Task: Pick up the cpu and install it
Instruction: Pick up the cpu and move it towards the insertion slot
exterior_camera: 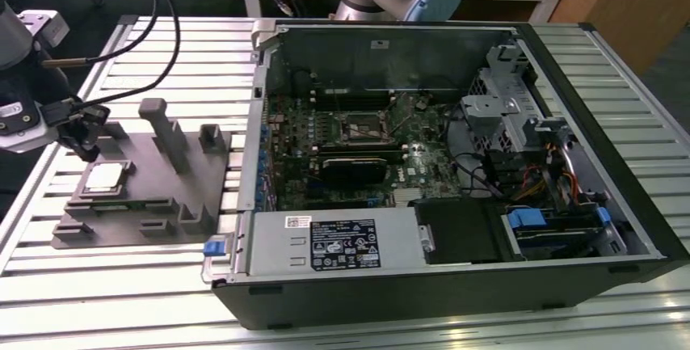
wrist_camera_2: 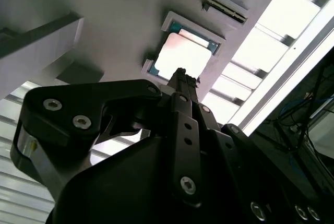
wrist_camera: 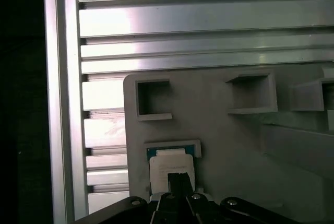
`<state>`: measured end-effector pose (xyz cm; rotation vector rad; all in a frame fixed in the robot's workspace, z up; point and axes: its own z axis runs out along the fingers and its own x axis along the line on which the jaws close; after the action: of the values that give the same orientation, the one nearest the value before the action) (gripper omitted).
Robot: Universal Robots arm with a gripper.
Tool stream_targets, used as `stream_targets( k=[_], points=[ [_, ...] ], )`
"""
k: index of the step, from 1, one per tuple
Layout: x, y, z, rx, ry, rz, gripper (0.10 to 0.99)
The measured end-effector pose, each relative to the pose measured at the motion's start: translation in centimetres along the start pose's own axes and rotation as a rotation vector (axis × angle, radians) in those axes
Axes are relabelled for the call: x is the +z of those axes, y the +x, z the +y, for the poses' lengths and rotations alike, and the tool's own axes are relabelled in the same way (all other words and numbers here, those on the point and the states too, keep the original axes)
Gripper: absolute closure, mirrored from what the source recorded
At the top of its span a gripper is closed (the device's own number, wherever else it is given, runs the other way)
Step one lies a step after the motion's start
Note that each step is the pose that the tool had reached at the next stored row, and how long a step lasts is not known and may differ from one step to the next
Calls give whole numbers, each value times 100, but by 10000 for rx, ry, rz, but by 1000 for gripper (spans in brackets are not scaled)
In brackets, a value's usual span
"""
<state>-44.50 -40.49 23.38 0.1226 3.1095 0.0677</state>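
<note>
The cpu, a flat square chip with a shiny silver top, lies in a shallow pocket of the gray fixture tray at the exterior view's left. My gripper hangs just above the chip's far corner, apart from it. In both wrist views the narrow dark fingers are pressed together with nothing between them. The gripper stands over the bright cpu in the second wrist view. In the first wrist view the gripper partly covers the cpu.
An open computer case lies on the slatted aluminium table to the exterior view's right of the tray. Its motherboard shows an empty socket and a black heatsink. Upright posts rise from the tray beside the gripper. Cables trail from the arm.
</note>
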Motion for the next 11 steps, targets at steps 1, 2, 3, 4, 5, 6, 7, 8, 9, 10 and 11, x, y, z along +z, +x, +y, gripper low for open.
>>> stream_targets(
  k=[1,2,3,4,5,6,7,8,9,10,11],
  points=[
    [15,3,-1,0,0,0,980],
    [30,6,-2,0,0,0,980],
    [46,9,-3,0,0,0,980],
    [59,14,-5,0,1,2,980],
    [70,18,-7,-1,1,2,980],
    [83,22,-10,-1,1,1,980],
    [95,25,-13,-1,-1,0,980],
    [108,26,-16,-1,-1,-1,980],
    [122,26,-20,-1,-1,0,980],
    [137,27,-25,-1,0,0,980],
    [151,27,-29,-1,0,0,980]
  ],
)
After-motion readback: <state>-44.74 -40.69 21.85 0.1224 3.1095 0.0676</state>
